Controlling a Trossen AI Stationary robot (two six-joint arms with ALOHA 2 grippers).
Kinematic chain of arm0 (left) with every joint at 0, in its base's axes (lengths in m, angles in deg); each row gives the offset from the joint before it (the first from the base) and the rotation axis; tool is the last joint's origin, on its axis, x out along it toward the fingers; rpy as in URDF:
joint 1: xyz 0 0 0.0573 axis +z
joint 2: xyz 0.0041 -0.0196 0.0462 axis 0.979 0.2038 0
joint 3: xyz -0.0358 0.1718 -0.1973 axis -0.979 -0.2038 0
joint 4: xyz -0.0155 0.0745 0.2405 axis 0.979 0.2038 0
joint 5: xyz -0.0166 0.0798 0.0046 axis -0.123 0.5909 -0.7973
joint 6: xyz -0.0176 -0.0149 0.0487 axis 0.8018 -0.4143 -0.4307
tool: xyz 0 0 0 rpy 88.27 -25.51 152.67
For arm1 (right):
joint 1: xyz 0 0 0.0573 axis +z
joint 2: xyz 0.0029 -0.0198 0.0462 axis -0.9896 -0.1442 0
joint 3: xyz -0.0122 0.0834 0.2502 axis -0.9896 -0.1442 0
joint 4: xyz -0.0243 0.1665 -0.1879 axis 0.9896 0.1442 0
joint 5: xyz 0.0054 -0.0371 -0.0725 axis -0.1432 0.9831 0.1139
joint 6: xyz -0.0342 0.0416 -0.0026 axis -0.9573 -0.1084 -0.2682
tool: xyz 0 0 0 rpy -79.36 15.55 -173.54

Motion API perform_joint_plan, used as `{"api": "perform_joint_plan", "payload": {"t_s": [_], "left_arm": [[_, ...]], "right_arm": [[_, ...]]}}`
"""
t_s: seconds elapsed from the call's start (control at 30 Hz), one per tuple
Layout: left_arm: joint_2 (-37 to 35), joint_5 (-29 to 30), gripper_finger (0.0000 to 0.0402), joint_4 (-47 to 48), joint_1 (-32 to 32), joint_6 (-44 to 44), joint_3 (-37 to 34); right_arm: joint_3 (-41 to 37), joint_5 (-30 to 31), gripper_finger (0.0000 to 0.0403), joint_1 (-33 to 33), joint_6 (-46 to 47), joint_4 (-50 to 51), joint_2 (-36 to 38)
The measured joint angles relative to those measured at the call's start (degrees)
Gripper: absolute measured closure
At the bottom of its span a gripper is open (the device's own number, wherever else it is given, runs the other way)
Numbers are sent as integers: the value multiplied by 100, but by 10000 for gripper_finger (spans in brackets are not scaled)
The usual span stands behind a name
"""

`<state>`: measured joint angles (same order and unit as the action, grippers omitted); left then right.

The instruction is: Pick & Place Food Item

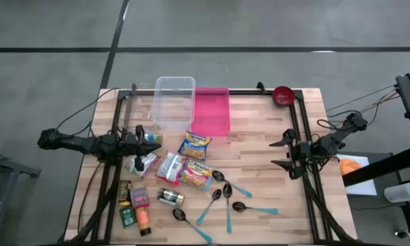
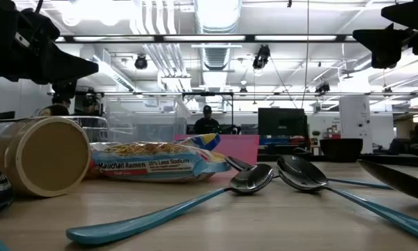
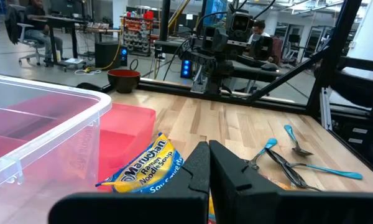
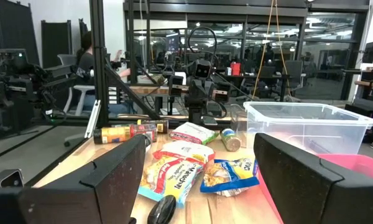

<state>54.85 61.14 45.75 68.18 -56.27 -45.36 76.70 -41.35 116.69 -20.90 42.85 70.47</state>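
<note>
- On the wooden table (image 1: 260,137), the food packets lie in a loose cluster just in front of the clear bin (image 1: 174,101) and the pink bin (image 1: 212,113): a ramen packet (image 1: 195,145) nearest the bin, two more packets just beside it.
- Left gripper (image 1: 150,139) sits level at the table's left edge, fingers pressed together, holding nothing.
- Right gripper (image 1: 280,152) waits at the right edge, fingers spread wide, empty — well apart from the packets.
- No pick has begun, I judge; the already open right gripper looks the better choice.
- Come down over one packet's middle, clear of the teal spoons (image 1: 225,198) nearby — pinch across its narrow width, so neighbours stay undisturbed.
- Lift clear of the bin's wall before releasing.
</note>
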Motion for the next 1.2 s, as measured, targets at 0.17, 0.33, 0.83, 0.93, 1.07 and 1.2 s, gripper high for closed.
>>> {"api": "perform_joint_plan", "payload": {"t_s": [0.17, 0.33, 0.83, 0.93, 1.07, 1.2], "left_arm": [[1, -1, 401, -1, 0, 0, 0], [1, -1, 401, -1, 2, 1, 0], [0, 2, 401, -2, 0, -2, 0], [0, -1, 401, 0, 2, 0, 0], [0, -1, 401, -1, 0, -1, 0], [0, -1, 401, 0, 1, 0, 0]], "right_arm": [[-1, 0, 104, 0, 0, 1, 0], [-1, 0, 104, -1, -6, 0, 0], [-1, 0, 104, -2, -8, -1, 2], [0, 0, 104, -2, 5, 0, 0], [1, 2, 104, -1, 7, -5, 1], [-1, -2, 104, -2, 500, -42, 2]]}}
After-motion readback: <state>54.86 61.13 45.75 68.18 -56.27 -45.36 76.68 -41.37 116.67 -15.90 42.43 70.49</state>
